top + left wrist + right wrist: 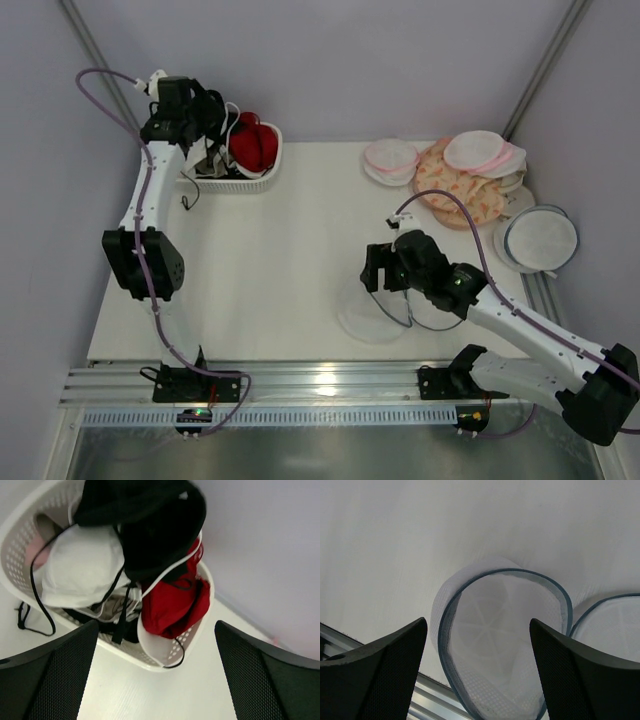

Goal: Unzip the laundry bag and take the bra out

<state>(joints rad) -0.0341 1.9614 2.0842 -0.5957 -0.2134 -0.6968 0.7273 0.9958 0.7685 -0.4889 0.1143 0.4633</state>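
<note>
The black padded-cup bra with thin black straps is on top of the heap in the white perforated plastic basket at the far left corner of the table. It's bunched up, with no clean long axis, and its straps trail toward the basket's near rim. The left gripper hovers right over it with its jaws spread wide, gripping nothing. The bra sits just ahead of its fingers, so this is the nearer arm by a long way.

By my count there are more than three bras in that one basket, among them the black one, a white bra and a red bra.

The round white mesh laundry bag with the grey-blue zip rim lies at the table's near edge, well away from the basket. There's one bag, unzipped, with both bowl halves gaping and empty. The right gripper hangs above it, also open and empty-handed.

On the far right are at least two pink-rimmed white rounds and one flat grey-rimmed disc.

I'd call the job all but done.
</note>
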